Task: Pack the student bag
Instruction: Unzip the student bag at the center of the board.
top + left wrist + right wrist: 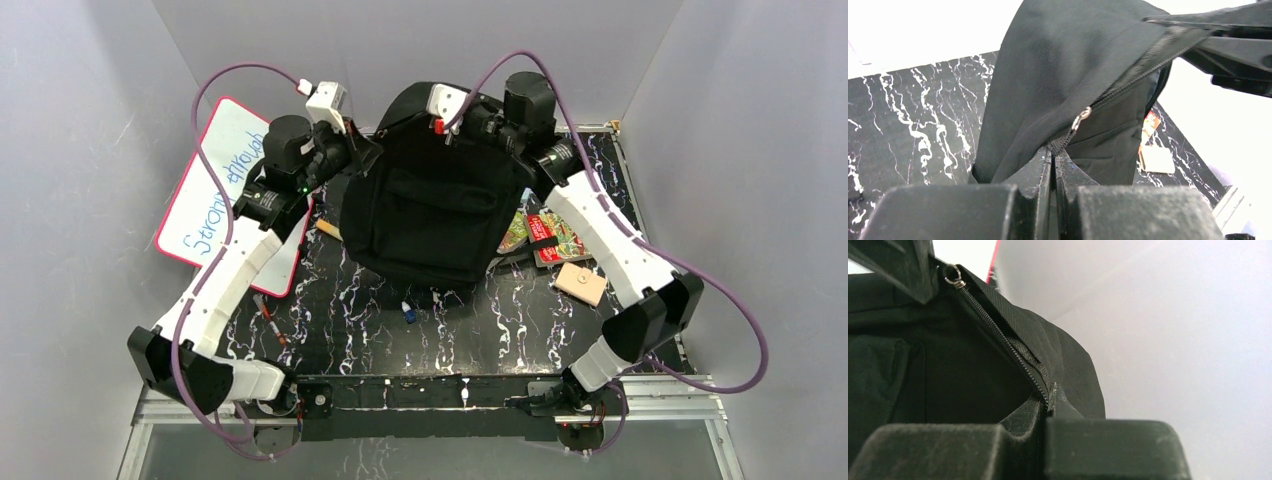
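On the near part of the black, white-veined table (360, 330) lie a small blue-and-white item (408, 312) and, further left, a thin reddish one (272, 325); both are too small to tell what they are. To the right a pale notebook or wallet lies flat. Just beyond it are some colourful books (555, 238), partly hidden by the right side of the backpack (425, 215).

The backpack sits in the middle of the table towards the far side, its front pocket facing up and its top end furthest away. To its left a red-framed whiteboard (215, 190) with blue handwriting lies partly over the table's left edge.

At the far top of the backpack, the left fingers (1035, 170) are pressed together on the fabric at the end of the zipper (1128, 75), just below the small metal ring (1082, 114) of the pull. The right fingers (1023, 415) are likewise pinched tight on the zipper edge further along. The zipper line runs taut between the two grips.
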`<state>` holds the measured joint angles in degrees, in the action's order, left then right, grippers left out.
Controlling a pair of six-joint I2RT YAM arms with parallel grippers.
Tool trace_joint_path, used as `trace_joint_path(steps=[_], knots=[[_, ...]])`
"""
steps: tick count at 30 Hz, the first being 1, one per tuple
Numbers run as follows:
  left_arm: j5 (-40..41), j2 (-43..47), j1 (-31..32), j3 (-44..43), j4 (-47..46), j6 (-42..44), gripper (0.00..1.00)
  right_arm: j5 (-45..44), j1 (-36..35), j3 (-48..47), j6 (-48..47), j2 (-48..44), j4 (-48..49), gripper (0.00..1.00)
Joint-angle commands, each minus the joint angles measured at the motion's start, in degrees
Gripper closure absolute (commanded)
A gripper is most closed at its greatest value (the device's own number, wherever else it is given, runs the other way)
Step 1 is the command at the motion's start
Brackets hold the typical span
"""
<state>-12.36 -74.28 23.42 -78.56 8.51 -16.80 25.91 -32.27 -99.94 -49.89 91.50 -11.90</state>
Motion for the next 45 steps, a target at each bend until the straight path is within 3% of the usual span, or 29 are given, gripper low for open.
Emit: trace_joint_path(steps=[1,9,13,28,37,39,45], knots=[[3.30,-4.33,-0.11,-4.43,-1.91,-1.46,1.00,-13.79,-2.43,-2.42,5.49,-6.45,11.42,1.00],[2.80,-11.01,-0.05,-5.44,-4.43,-2.99,1.00,-39.91,-8.56,4.99,10.17,-9.97,11.38,1.00],[4.76,-10.94,-0.08,-2.83,-4.91,-2.95,1.00,-46.18,-8.60,9.53,15.58,-11.86,15.89,1.00],[21.76,-7.12,-0.12,1.51,-0.75,0.19,1.00,-51.13,-8.61,12.58,20.73,-14.59,14.80,1.00],[23.89,-7.14,-0.10,0.98,0.40,1.03,1.00,-49.59,-8.60,13.07,22.37,-16.20,13.69,1.00],[21.41,-6.83,-0.13,0.33,0.40,1.66,0.93,-48.67,-8.60,12.33,22.86,-16.13,13.10,1.00],[10.38,-2.44,-0.13,-1.67,0.63,7.62,0.54,-46.01,-8.56,12.34,23.81,-16.92,11.99,1.00]])
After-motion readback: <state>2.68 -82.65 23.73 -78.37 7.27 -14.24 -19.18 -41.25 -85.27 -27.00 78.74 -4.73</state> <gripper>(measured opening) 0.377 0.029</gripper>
